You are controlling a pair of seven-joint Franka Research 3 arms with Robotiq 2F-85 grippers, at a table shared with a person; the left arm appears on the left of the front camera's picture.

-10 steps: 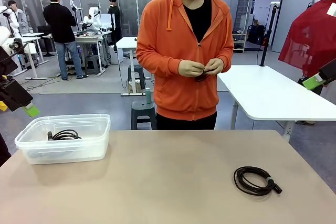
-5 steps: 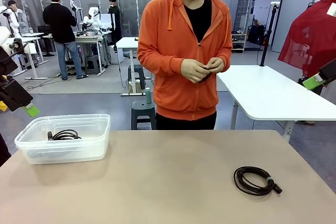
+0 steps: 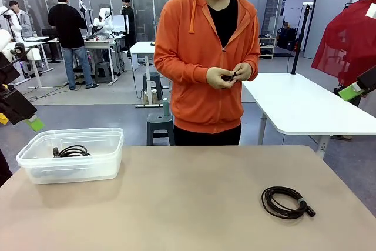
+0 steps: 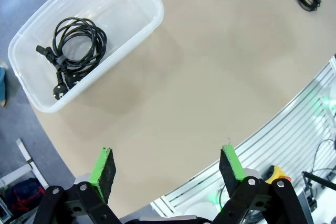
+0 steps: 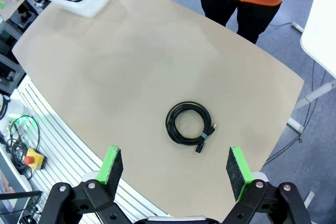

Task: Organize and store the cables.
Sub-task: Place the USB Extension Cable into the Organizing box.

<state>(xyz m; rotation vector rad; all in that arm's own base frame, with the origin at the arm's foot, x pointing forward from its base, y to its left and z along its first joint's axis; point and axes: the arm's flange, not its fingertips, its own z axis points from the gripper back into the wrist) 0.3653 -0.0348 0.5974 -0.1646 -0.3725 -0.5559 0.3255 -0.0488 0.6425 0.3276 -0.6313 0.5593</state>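
While both arms hang well above the matt beige tabletop (image 5: 131, 51), the left gripper (image 4: 166, 153) shows its green-padded jaws spread wide and empty over the near table edge, and beyond it a clear rectangular plastic tub (image 4: 155, 10) holds one coiled black cable with plug ends (image 4: 73, 51); the right gripper (image 5: 174, 153), equally wide apart and empty, looks down at a slant toward a second thin black cable wound in a round coil (image 5: 188, 121), which lies flat and alone on the table, well apart from the tub. At the far side a person in an orange hooded jacket works a small dark cord (image 3: 228, 77), probably another cable, between both hands (image 3: 216, 77). Judged light, limp and springy, the loose coil should be pinched across all its bundled strands, best near the small tie by its plug, so that no loop slips free
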